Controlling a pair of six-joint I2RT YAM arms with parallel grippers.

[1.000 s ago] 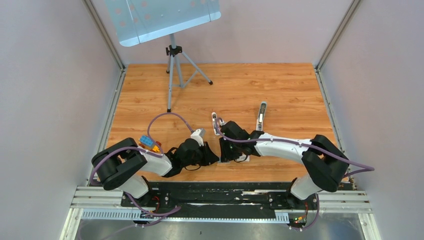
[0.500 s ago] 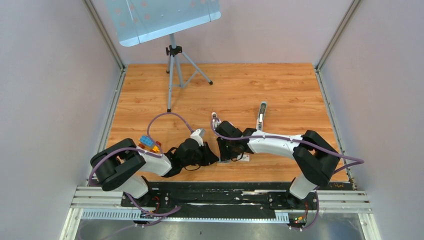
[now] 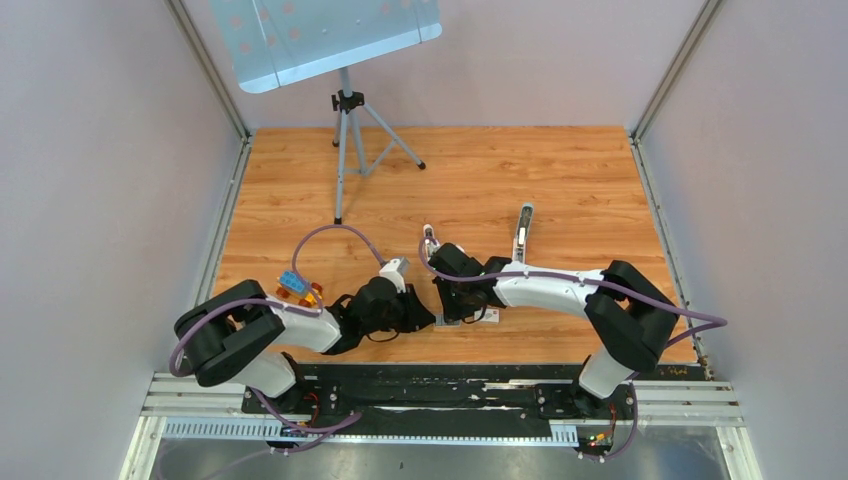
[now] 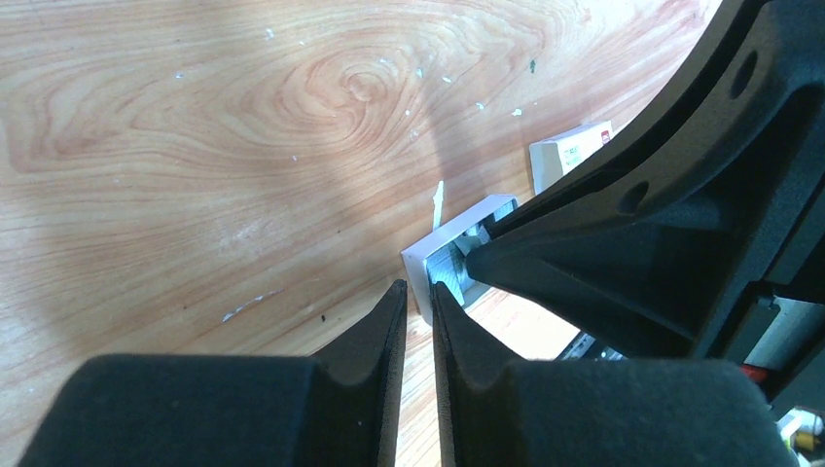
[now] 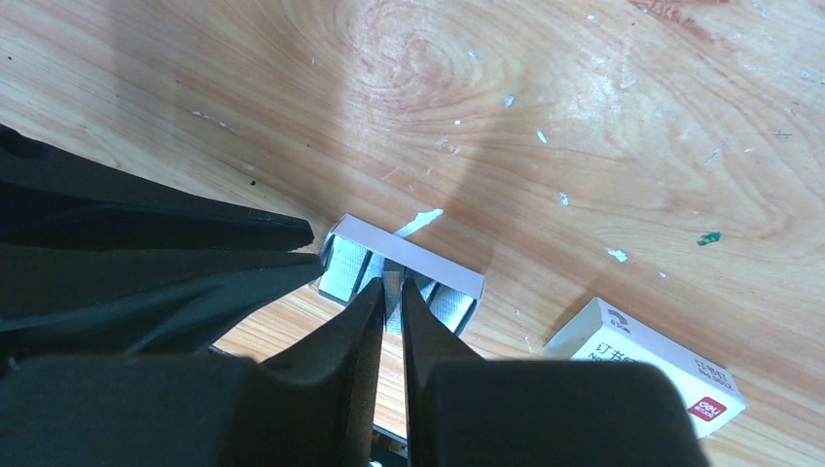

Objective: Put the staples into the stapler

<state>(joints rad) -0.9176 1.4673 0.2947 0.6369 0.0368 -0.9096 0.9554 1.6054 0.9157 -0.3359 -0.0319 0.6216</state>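
The staples (image 5: 345, 268) are grey ridged strips lying in a small white open tray (image 5: 428, 258) near the table's front edge. My right gripper (image 5: 391, 287) is shut on one middle strip in that tray. My left gripper (image 4: 416, 287) pinches the tray's white wall (image 4: 457, 219) at its corner, with the staples (image 4: 449, 268) just behind. In the top view both grippers, left (image 3: 428, 318) and right (image 3: 450, 312), come close together over the tray and partly hide it. The stapler (image 3: 523, 228) lies open farther back on the right, apart from both.
A small white printed box (image 5: 647, 365) lies just right of the tray, and also shows in the left wrist view (image 4: 569, 154). A tripod (image 3: 345, 150) with a tilted panel stands at the back left. The table's front edge is close behind the grippers.
My right arm has drawn in a little to the left, bringing its gripper closer to the left gripper over the tray. The left arm has barely moved.
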